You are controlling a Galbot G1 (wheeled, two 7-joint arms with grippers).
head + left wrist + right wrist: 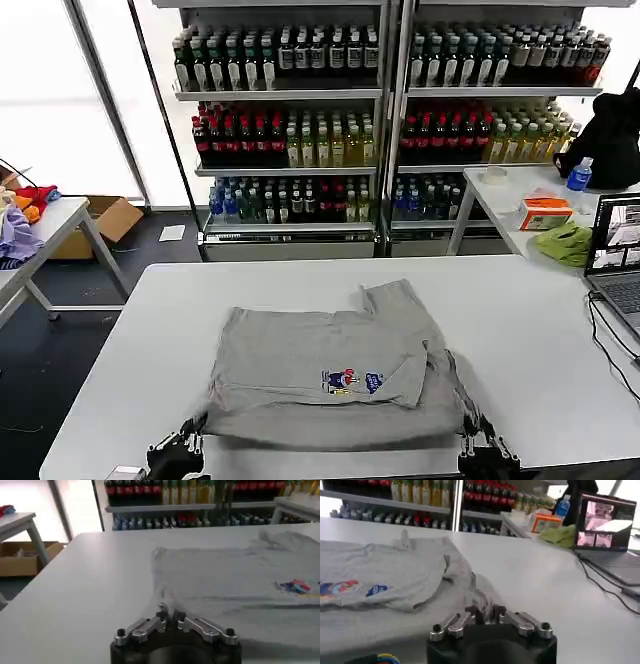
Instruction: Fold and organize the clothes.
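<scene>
Both grippers pinched the near corners of the grey shirt on the white table.

At the shirt's near-left corner, the left gripper had its fingers closed tight on a tuft of the hem. The shirt lay flat and partly folded at the table's near middle, a sleeve turned over its far edge and its small coloured print facing up. At the near-right corner, the right gripper was likewise clamped on bunched cloth.

The shirt's chest print is too small to read, and the laptop is cut off.
</scene>
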